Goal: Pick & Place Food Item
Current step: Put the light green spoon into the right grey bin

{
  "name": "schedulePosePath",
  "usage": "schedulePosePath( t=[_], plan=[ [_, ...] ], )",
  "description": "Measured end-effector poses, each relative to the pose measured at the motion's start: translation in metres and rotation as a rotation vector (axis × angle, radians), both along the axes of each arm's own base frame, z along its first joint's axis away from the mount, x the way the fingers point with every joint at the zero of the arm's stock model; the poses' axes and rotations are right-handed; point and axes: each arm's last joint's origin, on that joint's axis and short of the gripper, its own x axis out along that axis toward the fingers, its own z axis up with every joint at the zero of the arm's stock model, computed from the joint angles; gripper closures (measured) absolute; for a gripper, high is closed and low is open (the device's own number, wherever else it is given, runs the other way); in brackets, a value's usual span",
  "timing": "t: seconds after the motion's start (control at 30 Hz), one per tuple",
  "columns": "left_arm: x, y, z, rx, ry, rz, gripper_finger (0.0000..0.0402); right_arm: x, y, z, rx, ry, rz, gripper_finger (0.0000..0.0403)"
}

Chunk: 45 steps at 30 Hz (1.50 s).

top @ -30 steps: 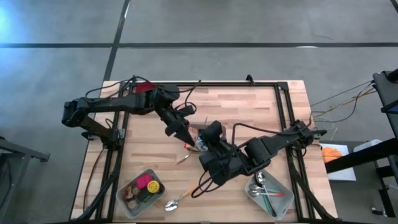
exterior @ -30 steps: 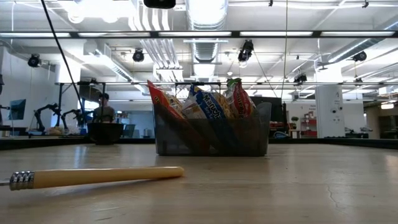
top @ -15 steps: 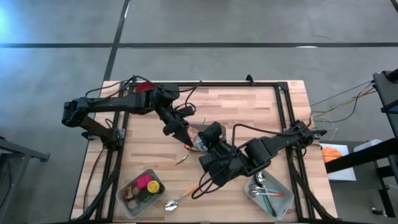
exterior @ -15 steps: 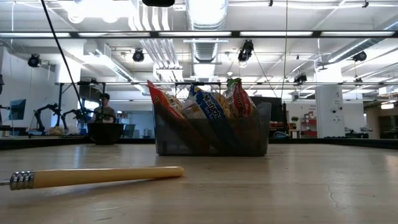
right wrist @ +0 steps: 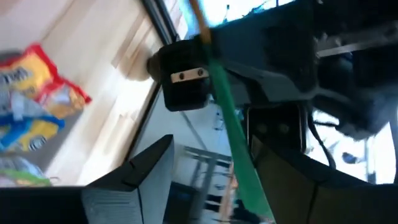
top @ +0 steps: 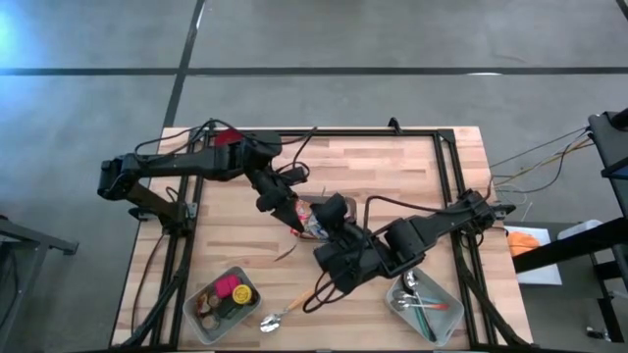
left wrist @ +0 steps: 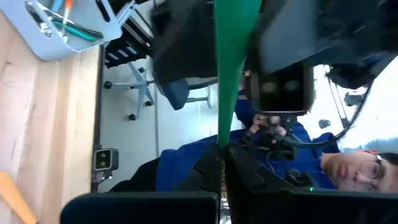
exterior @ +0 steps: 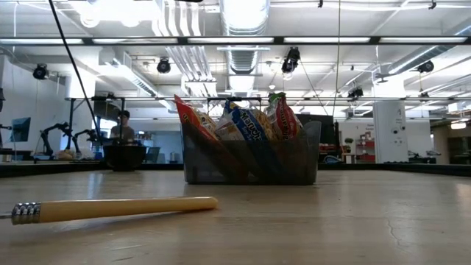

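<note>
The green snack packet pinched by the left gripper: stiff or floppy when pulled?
Probably floppy and light: the green snack packet shows only as a thin strip running out from the shut left gripper. Its smooth film may slip, and the right gripper stands open around it.

Dark see-through bin (exterior: 252, 160) stands mid-bench, w/ snack packets (exterior: 246, 129) upright inside, tops poking above the rim: red one leaning at its left end, blue-and-white in the middle, red-green at the right. Yellow handle (exterior: 118, 210) w/ metal end cap lies flat near the bench's front edge, left side. Black bowl (exterior: 124, 157) far back left. Person (exterior: 123, 126) seated behind it.
</note>
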Motion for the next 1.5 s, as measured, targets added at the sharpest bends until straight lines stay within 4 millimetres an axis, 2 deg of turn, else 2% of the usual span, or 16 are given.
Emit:
schedulePosePath(
  t=[0.13, 0.23, 0.37, 0.53, 0.8, 1.13, 1.3, 1.5],
  plan=[
    [0.001, 0.000, 0.002, -0.020, -0.002, -0.004, 0.0401, 0.002, 0.000, -0.008, -0.080, 0.079, 0.033, 0.0195],
    [0.000, 0.000, 0.002, -0.028, 0.004, -0.011, 0.0401, 0.005, 0.000, -0.008, -0.098, 0.083, 0.044, 0.0219],
    [0.000, -0.001, 0.003, -0.031, -0.001, -0.023, 0.0401, 0.007, 0.001, -0.005, -0.106, 0.060, 0.046, 0.0278],
    [0.001, -0.002, 0.004, -0.038, -0.015, -0.042, 0.0401, 0.007, 0.000, -0.005, -0.128, 0.065, 0.036, 0.0377],
    [0.000, -0.002, 0.006, -0.042, -0.038, -0.068, 0.0401, 0.009, 0.001, -0.003, -0.033, -0.038, 0.001, 0.0392],
    [-0.009, 0.001, 0.028, -0.011, -0.210, -0.066, 0.0401, 0.003, 0.000, -0.003, 0.283, -0.261, -0.140, 0.0394],
    [-0.020, 0.016, 0.040, 0.012, -0.266, 0.011, 0.0401, -0.011, -0.004, -0.004, 0.596, -0.299, -0.238, 0.0394],
    [-0.046, 0.043, 0.060, 0.096, -0.377, 0.177, 0.0401, -0.028, -0.011, -0.014, 0.916, -0.291, -0.527, 0.0394]
  ],
)
